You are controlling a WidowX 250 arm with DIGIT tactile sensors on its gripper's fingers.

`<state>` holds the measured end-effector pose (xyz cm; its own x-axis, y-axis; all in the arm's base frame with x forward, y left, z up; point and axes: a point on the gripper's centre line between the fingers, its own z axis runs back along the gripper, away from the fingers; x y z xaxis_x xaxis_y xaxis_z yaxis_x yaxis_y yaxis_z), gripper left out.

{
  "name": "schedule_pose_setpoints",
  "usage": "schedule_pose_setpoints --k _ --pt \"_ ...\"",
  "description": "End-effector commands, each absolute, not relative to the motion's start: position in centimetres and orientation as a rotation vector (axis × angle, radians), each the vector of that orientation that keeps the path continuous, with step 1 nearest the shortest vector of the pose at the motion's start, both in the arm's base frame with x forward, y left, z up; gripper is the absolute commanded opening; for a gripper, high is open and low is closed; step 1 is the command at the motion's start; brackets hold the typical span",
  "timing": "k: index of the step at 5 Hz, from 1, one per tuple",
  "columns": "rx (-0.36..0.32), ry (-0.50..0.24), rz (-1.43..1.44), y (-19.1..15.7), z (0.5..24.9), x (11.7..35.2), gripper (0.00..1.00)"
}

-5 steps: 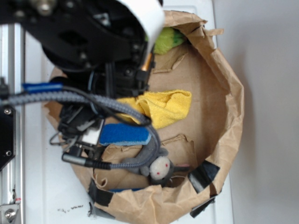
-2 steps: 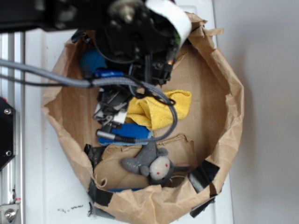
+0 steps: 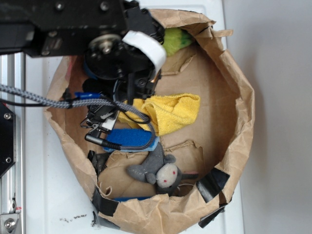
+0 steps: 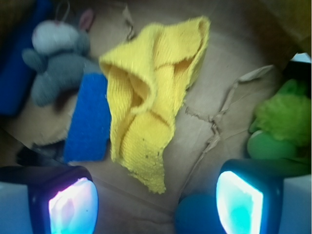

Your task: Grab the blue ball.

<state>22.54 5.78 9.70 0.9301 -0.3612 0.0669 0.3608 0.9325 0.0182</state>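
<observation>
Just inside open claw: blue ball.

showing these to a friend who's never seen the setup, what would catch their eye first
Probably the crumpled yellow cloth, bright against the middle of the brown paper bag. Next, the black robot arm fills the top left of the overhead view, its gripper with jaws open just above the blue ball. A grey toy mouse lies near the bag's front rim beside a blue sponge, and a green plush toy sits at the far edge.
</observation>
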Motion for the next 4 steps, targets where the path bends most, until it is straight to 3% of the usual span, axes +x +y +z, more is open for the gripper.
schedule_pose_setpoints --k 1,4 --pt "0.062 -0.104 -0.386 7.5 9.9 21.7 1.0" --pt "0.115 -0.051 -0.362 9.2 8.3 21.9 1.0"
